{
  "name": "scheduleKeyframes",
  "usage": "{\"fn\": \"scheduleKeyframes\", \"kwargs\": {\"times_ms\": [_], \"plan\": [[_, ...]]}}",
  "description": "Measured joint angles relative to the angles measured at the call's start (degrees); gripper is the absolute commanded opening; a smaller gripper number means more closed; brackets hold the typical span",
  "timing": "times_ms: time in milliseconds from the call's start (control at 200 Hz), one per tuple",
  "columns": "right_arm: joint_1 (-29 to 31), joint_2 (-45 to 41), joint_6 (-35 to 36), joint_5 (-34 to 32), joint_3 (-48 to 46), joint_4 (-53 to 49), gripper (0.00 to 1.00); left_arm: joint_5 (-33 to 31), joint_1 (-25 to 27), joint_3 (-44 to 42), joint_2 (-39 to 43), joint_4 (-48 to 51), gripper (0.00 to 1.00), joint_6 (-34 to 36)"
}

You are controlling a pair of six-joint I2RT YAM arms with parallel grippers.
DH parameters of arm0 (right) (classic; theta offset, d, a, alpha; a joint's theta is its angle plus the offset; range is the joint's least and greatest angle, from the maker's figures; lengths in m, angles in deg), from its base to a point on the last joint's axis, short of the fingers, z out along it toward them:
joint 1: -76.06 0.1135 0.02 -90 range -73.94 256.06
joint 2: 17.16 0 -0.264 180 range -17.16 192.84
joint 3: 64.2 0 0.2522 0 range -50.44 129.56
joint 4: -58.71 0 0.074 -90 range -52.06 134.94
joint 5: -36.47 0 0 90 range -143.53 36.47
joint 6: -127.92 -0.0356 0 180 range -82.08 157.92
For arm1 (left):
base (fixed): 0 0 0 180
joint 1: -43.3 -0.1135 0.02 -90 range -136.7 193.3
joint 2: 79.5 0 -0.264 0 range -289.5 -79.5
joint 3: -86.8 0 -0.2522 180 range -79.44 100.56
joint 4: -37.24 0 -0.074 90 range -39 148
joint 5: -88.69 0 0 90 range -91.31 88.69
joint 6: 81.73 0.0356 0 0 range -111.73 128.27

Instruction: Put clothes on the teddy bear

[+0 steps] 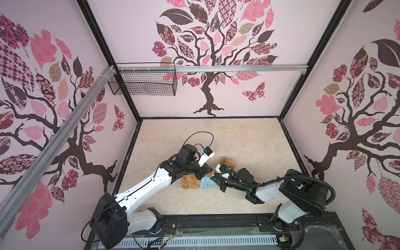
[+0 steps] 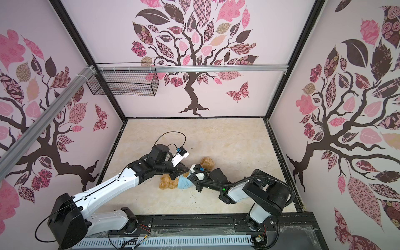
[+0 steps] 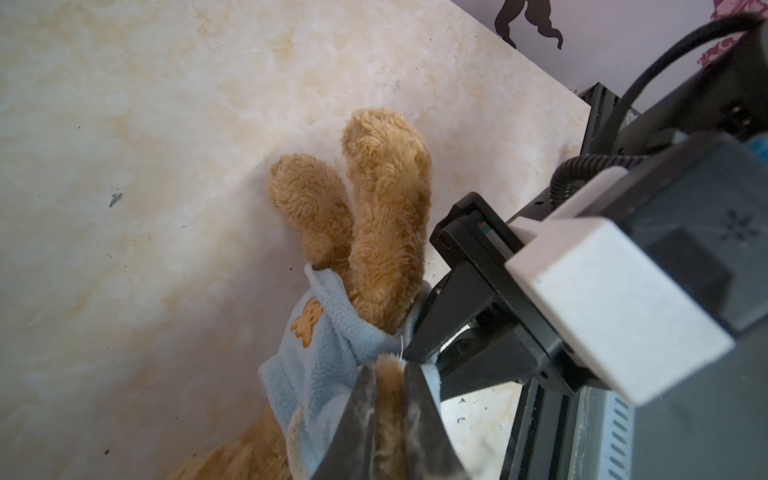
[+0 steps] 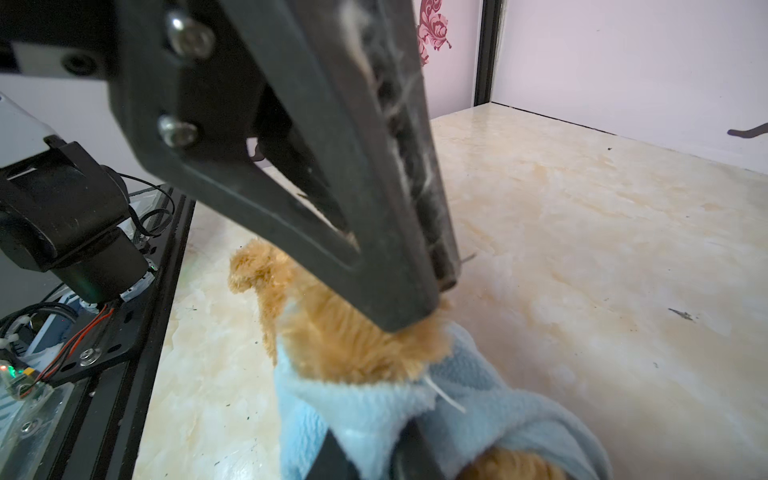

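The teddy bear [image 1: 190, 181] lies on its side mid-table, its head [image 1: 228, 162] toward the left and its two legs [image 3: 388, 199] sticking out of a light-blue shirt [image 1: 206, 183]. The shirt [image 3: 324, 349], with an orange bear print, is bunched round the body. My left gripper [image 3: 390, 368] is shut on a tuft of the bear's brown fur at the shirt's edge. My right gripper [image 4: 370, 430] is shut on a fold of the blue shirt [image 4: 478, 399]. In both top views the two grippers [image 1: 209, 172] [image 2: 190, 177] meet over the bear's middle and hide it.
A black wire basket [image 1: 142, 81] hangs from the aluminium rail at the back left. A black mounting rail [image 1: 216, 223] runs along the table's front edge. Patterned walls close in the marbled tabletop [image 1: 249, 140] on three sides.
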Motion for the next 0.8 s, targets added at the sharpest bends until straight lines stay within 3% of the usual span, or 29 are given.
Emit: {"fn": "scheduleKeyframes", "kwargs": {"times_ms": [80,220,315,565,710,795], "plan": [[0.0,-0.13,-0.24,-0.04,0.0,-0.15,0.18,-0.11,0.0,0.0,0.0,0.2,0.0,0.35],[0.07,-1.75,-1.03,-1.2,-0.26,-1.14,0.53,0.0,0.0,-0.02,0.57,-0.04,0.0,-2.19],[0.0,-4.96,-1.64,-2.23,-0.39,-3.13,0.64,0.33,0.0,-0.7,2.08,-2.62,0.0,-6.62],[0.42,-9.62,-2.38,-3.52,-0.35,-5.29,0.62,3.02,0.13,-3.08,3.67,-10.19,0.0,-18.58],[0.55,-9.35,-1.79,-3.89,0.98,-7.04,0.41,4.68,0.59,-3.41,3.67,-11.08,0.0,-21.29],[0.68,-8.2,-0.87,-5.22,1.46,-6.93,0.37,5.55,0.59,-3.41,3.93,-11.67,0.0,-22.43]]}}
